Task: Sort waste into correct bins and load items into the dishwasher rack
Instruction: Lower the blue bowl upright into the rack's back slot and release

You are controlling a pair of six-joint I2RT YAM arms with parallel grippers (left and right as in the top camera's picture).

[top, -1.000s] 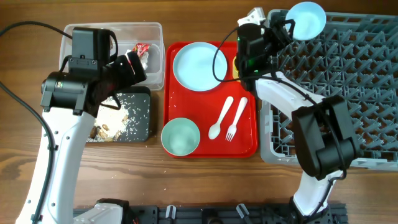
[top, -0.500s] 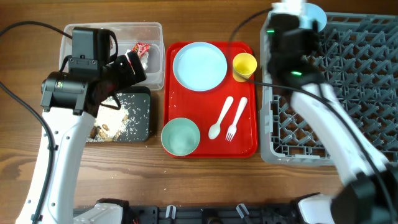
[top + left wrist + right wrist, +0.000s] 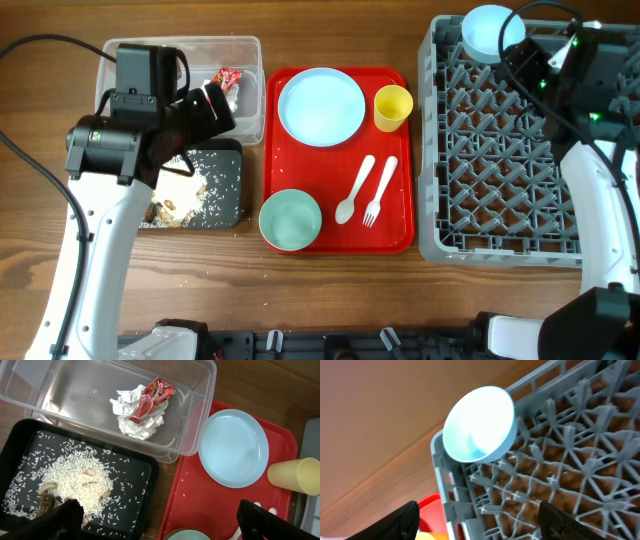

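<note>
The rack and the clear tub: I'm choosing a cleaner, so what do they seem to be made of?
Rack: probably moulded plastic with a matte grey finish, going by its uniform colour and thick lattice ribs and pegs. Tub: probably thin clear plastic with a glossy finish, going by its see-through walls and the highlights along the rim.

The left arm (image 3: 95, 250) has long white link shells joined by boxy black motor housings (image 3: 112, 148), and a thin black cable (image 3: 30, 45) trails from it. The right arm (image 3: 603, 230) has the same white shells and black housings, plus small green indicator lights (image 3: 573, 42) and a black cable arc (image 3: 540, 8). The left gripper (image 3: 162, 521) and right gripper (image 3: 482, 519) have matte black fingertips; the right pair is blurred, possibly rounded.
</note>
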